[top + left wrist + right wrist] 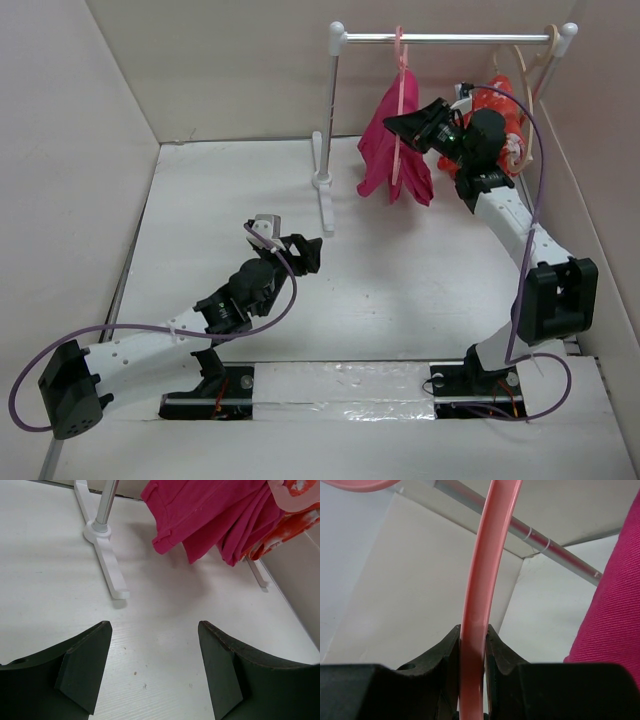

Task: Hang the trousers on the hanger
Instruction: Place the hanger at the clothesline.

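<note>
One clothes rack. Hung from its rail, two hangers: one light-pink hanger, one beige hanger. Also on the rack, two garments: one pair of magenta trousers, one red-orange patterned garment. Near side of the rack, two arms: left arm, right arm. Two grippers, one apiece: left gripper, right gripper.

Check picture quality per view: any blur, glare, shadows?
Top external: even soft light, sharp, mild sheen on the tape strip. Left wrist: crisp, with a faint shadow on the table under the trousers. Right wrist: the hanger is very close and soft-edged; the rail glints.
</note>
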Controlling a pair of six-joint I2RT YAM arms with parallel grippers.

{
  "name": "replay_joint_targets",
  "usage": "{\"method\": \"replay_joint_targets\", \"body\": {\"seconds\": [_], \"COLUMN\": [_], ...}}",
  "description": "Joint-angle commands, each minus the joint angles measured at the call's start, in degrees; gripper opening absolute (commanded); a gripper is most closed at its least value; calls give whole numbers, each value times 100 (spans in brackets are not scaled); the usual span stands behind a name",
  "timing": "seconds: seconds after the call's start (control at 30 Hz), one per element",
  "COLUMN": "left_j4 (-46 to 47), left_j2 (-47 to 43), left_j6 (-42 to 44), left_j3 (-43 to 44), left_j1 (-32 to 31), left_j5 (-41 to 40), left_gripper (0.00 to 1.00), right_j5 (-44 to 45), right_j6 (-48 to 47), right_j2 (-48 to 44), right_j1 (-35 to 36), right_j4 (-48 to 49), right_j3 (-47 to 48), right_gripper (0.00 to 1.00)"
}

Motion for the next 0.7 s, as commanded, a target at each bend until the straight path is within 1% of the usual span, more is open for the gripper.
{"method": "replay_joint_targets", "body": {"seconds": [0.0,0.03,0.13,0.4,0.67], "left_j4": [227,201,227,165,156], "left_j2": [5,5,-56,-126,-206], "left_j6": [-33,-42,-16,-16,-16], "left_j3": [130,131,96,113,96], "left_j1": [24,24,24,24,24], "left_j5": [26,26,-18,-18,-36], "left_gripper": [67,67,67,67,67], "right_j5": [-145,-154,-146,-224,-225], "right_j6": [-256,-248,-256,24,43], "right_j2": [-265,-133,61,561,659], "right_j1": [-182,-182,-287,-472,-525], "right_j4": [1185,1063,878,1114,1123], "right_j3": [763,947,1116,967,940], "right_gripper": [0,0,0,0,0]}}
